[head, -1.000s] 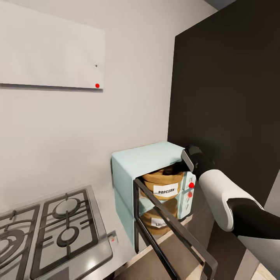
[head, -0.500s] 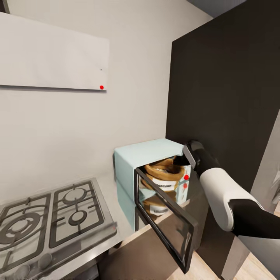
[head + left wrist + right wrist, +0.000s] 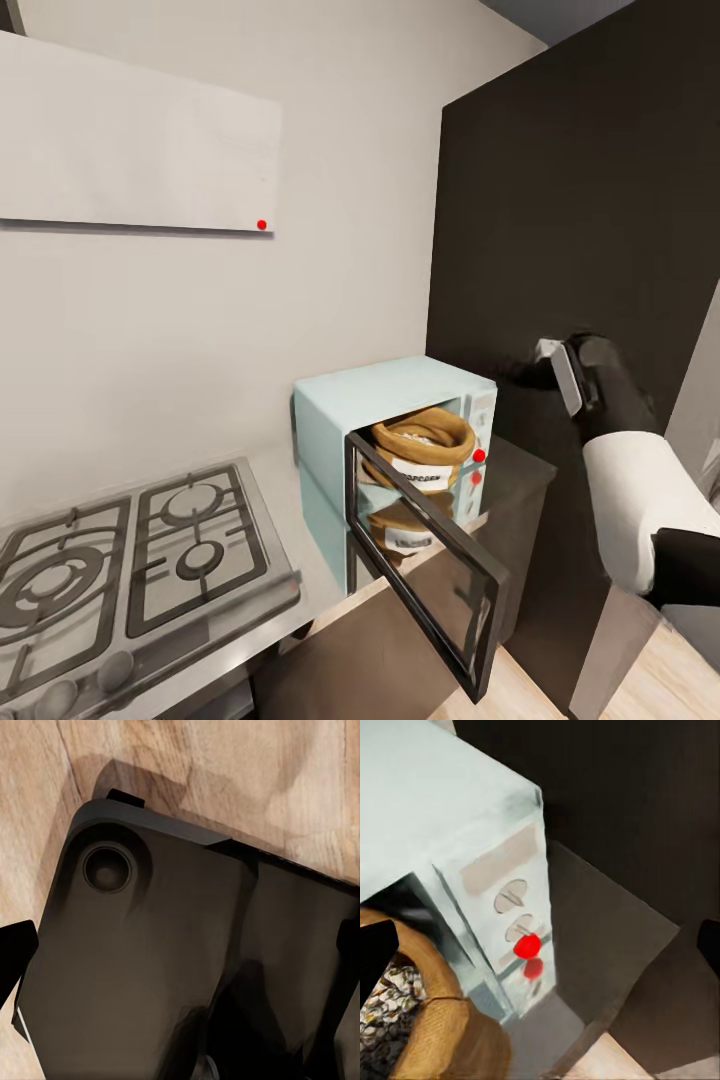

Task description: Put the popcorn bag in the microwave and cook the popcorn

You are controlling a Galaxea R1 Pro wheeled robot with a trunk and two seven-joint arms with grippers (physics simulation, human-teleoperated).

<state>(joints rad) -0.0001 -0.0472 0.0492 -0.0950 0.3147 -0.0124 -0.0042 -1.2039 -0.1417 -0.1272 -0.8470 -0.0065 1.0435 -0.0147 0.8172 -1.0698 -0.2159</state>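
The mint-blue microwave (image 3: 385,400) stands on the grey countertop (image 3: 290,565) with its dark glass door (image 3: 430,580) swung wide open. Inside it the tan popcorn bag (image 3: 425,450) leans tilted, white label toward me. The right wrist view shows the bag's rolled rim (image 3: 431,1016) with pale kernels in it, beside the microwave's knob panel (image 3: 510,900). My right gripper (image 3: 540,945) is open and empty, held off to the right of the microwave (image 3: 435,795) and clear of the bag. My left gripper (image 3: 180,945) is open over my own dark base.
A gas hob (image 3: 120,570) with grey grates fills the counter to the left. A tall dark panel (image 3: 580,200) rises right behind the microwave. A white wall cabinet (image 3: 130,150) hangs above. The open door juts out past the counter edge over the wood floor (image 3: 520,690).
My right gripper let go of the popcorn bag and drew back out of the microwave, up and to the right. The bag stays inside, now tilted. Earlier the head camera shifted.
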